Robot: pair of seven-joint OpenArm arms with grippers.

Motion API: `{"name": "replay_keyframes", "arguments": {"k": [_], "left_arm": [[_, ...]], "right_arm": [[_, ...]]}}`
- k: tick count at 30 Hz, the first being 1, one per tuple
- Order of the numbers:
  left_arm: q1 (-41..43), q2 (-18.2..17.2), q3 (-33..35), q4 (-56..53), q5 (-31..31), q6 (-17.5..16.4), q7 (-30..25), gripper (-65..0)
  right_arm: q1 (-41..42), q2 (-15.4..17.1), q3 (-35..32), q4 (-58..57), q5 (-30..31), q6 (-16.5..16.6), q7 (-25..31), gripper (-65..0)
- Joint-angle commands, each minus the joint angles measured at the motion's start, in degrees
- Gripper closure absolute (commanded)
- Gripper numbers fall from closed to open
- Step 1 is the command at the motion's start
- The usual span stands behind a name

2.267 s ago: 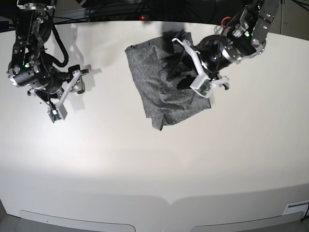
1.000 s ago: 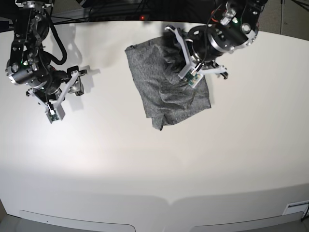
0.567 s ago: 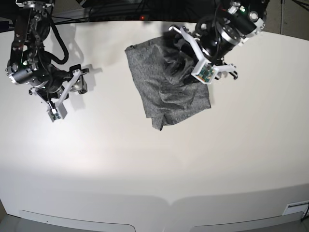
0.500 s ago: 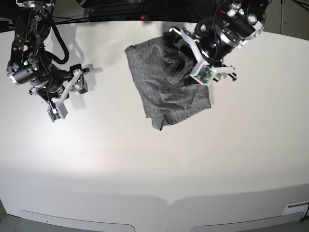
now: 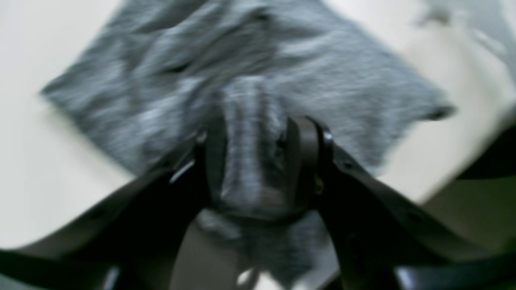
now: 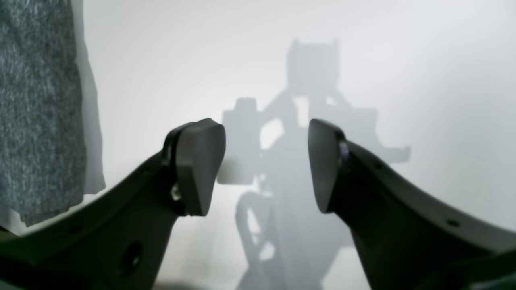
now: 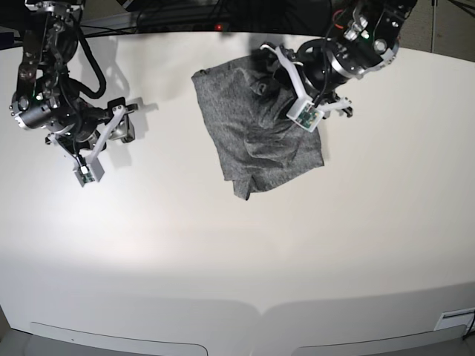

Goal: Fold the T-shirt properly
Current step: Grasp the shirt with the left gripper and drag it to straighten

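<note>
**On the far side of the table: shirt bunched, one fold pinched**

On the white table (image 7: 245, 245), toward its far edge, the T-shirt (image 7: 252, 141) is found lying as a rumpled, roughly four-sided heap, not yet a tidy fold. Creases and raised ridges are seen across its middle, and a loose corner hangs out at the near edge.

The cloth is judged to be light, soft and limp: a knit that is expected to drape and sag from any single hold, to stretch a little under pull, and to drag along the table instead of sliding cleanly. No fragility is expected. Slipping out of a firm pinch is thought unlikely, given the thick bunch held.

The left gripper (image 5: 256, 161) is closed on a gathered ridge of the shirt, cloth being wedged between both fingers (image 5: 306, 161) in the left wrist view, which is blurred. A hold at a hem corner or along a straight edge is judged better for a flat fold than this mid-body pinch.

The right gripper (image 6: 266, 165) is held open and empty over bare table, well apart from the left one, with the shirt's edge at the side of its view.
</note>
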Motion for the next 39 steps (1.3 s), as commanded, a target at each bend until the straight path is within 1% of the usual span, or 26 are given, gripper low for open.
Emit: {"name": "replay_keyframes", "arguments": {"k": [1,8,9,10,11,12,13,15,17,19,21,24,25,29,32,34,36,39], "left_arm": [[-0.33,0.11,0.0,1.22,-0.92,-0.28,-1.29,-24.2],[-0.31,0.09,0.0,1.2,-0.13,-0.26,1.46,-23.7],[-0.31,0.09,0.0,1.2,-0.13,-0.28,1.92,-21.2],[-0.31,0.09,0.0,1.2,-0.15,-0.28,2.51,-17.0],[-0.31,0.09,0.0,1.2,-0.17,-0.26,2.84,-10.5],[-0.31,0.09,0.0,1.2,-0.22,-0.26,3.1,-2.4],[-0.28,0.09,0.0,1.22,-0.66,-0.24,3.19,0.0],[-0.28,0.09,0.0,1.6,-3.08,-0.24,4.59,0.0],[0.02,0.07,-0.02,3.17,-5.81,-0.26,7.32,0.0],[1.51,0.0,-0.02,5.77,-5.64,-0.28,8.26,0.0],[3.56,-0.81,-0.13,8.5,-5.2,-0.28,8.0,0.0],[6.62,-3.52,-0.13,10.71,-4.72,0.04,4.13,0.0],[7.54,-4.11,-0.13,10.78,-3.52,1.07,3.15,0.0],[10.64,-4.66,-0.13,10.78,5.7,9.97,2.54,0.0],[11.98,-4.66,-0.13,10.78,11.78,16.26,2.34,0.0],[12.44,-4.66,-0.11,10.75,14.64,20.44,3.34,0.0],[12.98,-4.68,-0.11,10.75,17.44,23.74,4.13,0.0],[13.18,-4.68,-0.13,10.75,21.4,28.87,7.52,0.0]], "right_arm": [[0.52,0.79,0.35,0.85,0.31,-0.07,1.25,-36.5],[0.52,0.79,0.35,0.85,0.31,-0.07,1.18,-36.5],[0.52,0.79,0.35,0.85,0.31,-0.07,1.18,-36.5],[0.52,0.79,0.35,0.85,0.31,-0.07,1.18,-36.5],[0.52,0.79,0.35,0.85,0.31,-0.07,1.16,-36.5],[0.52,0.79,0.35,0.85,0.31,-0.07,1.16,-36.5],[0.52,0.79,0.35,0.85,0.31,-0.07,1.16,-36.5],[0.5,0.81,0.35,0.85,0.28,-0.07,1.16,-36.5],[0.52,0.81,0.35,0.85,0.28,-0.07,1.18,-36.5],[0.52,0.79,0.35,0.85,0.31,-0.04,1.25,-36.5],[0.52,0.79,0.33,0.85,0.33,-0.07,1.42,-36.5],[0.48,0.79,0.33,0.85,0.31,-0.04,1.38,-36.5],[0.48,0.79,0.33,0.85,0.31,-0.04,1.38,-36.5],[0.5,0.79,0.33,0.85,0.74,-0.04,1.4,-36.5],[0.5,0.76,0.33,0.85,2.97,-0.02,1.29,-36.5],[0.52,0.79,0.33,0.85,3.1,-0.02,1.16,-36.5],[0.5,0.76,0.33,0.85,3.1,-0.02,1.14,-36.5],[0.5,0.76,0.33,0.85,3.1,-0.02,1.14,-36.5]]}}
